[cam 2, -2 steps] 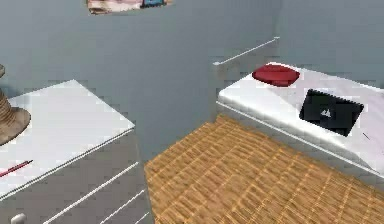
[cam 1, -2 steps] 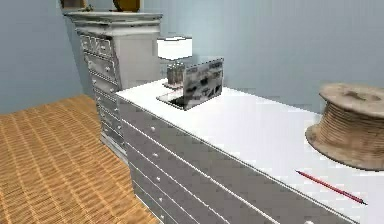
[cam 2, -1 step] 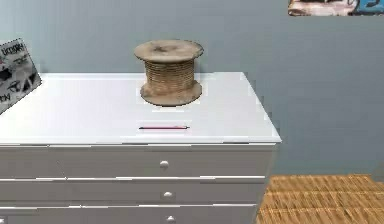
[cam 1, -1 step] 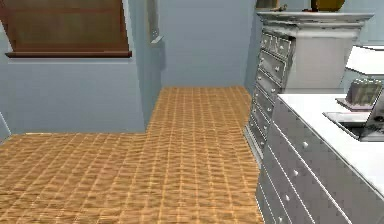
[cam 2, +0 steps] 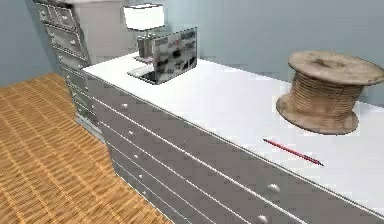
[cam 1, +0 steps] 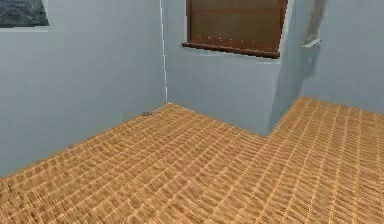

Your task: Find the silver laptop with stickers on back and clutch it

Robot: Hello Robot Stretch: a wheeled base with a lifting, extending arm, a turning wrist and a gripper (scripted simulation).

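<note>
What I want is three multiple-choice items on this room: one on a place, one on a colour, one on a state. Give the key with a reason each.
1. The laptop stands: A on the floor; B on the white dresser; C on a chair.
2. The thin stick on the dresser is: A red; B green; C black.
3. The laptop's lid is: A shut flat; B raised; C missing.
Key: 1 B, it sits on the dresser top by the lamp; 2 A, a red line near the wooden spool; 3 B, its stickered back stands upright.
</note>
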